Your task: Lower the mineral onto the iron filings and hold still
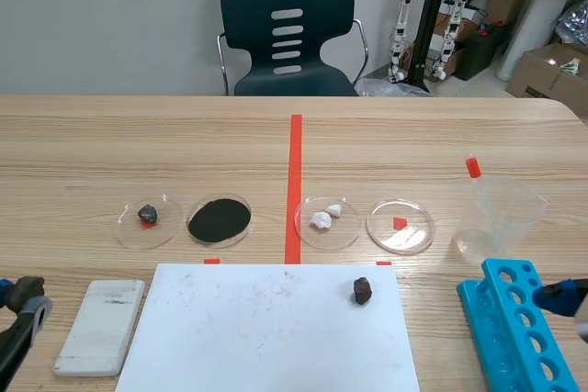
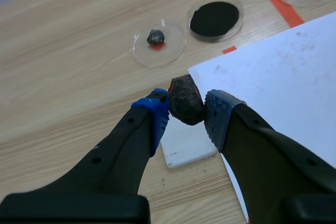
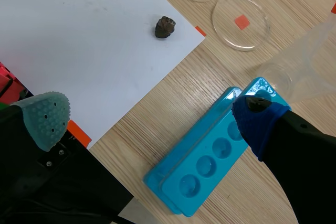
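Note:
My left gripper [image 2: 187,111] is shut on a dark reddish-brown mineral [image 2: 185,98], held above the white tile [image 2: 186,142] beside the corner of the white paper [image 2: 273,72]. In the scene view this gripper [image 1: 23,300] is low at the near left edge. The iron filings are a black powder in a round dish [image 1: 220,218], ahead of the gripper and apart from it [image 2: 214,18]. My right gripper [image 3: 152,116] stands open over the near right of the table, beside the blue rack [image 3: 210,156], with nothing between its fingers.
A dish with a small dark stone [image 1: 148,216] lies left of the filings. Right of the red tape are a dish of white pieces [image 1: 327,220] and a bare dish [image 1: 401,226]. Another dark stone [image 1: 362,291] lies on the paper. A plastic beaker [image 1: 496,218] stands behind the rack [image 1: 514,328].

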`<action>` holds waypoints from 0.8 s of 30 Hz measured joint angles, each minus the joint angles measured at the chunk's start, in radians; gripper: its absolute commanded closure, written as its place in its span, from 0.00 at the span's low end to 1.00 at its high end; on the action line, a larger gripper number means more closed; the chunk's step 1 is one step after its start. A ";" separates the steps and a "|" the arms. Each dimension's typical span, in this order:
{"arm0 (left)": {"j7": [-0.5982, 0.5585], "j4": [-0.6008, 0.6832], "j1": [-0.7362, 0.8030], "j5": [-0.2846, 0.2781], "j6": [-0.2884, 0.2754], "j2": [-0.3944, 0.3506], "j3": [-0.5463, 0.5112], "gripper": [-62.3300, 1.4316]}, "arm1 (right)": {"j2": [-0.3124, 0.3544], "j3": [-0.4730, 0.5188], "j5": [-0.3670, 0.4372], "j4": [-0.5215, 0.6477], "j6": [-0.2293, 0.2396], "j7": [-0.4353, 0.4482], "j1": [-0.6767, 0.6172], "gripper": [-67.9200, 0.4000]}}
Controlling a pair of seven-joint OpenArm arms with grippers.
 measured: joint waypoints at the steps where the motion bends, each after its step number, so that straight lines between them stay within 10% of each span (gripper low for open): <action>1: 0.048 0.000 -0.011 -0.021 0.000 0.002 0.000 0.82 | 0.000 0.000 0.000 0.000 0.000 0.000 0.000 0.03; 12: 0.623 -0.001 -0.270 -0.329 -0.001 0.003 0.002 0.82 | 0.000 0.000 0.000 0.000 0.000 0.000 0.000 0.03; 24: 0.833 -0.152 -0.706 -0.323 -0.048 0.095 0.103 0.82 | 0.000 0.000 0.000 0.000 0.000 0.000 0.000 0.03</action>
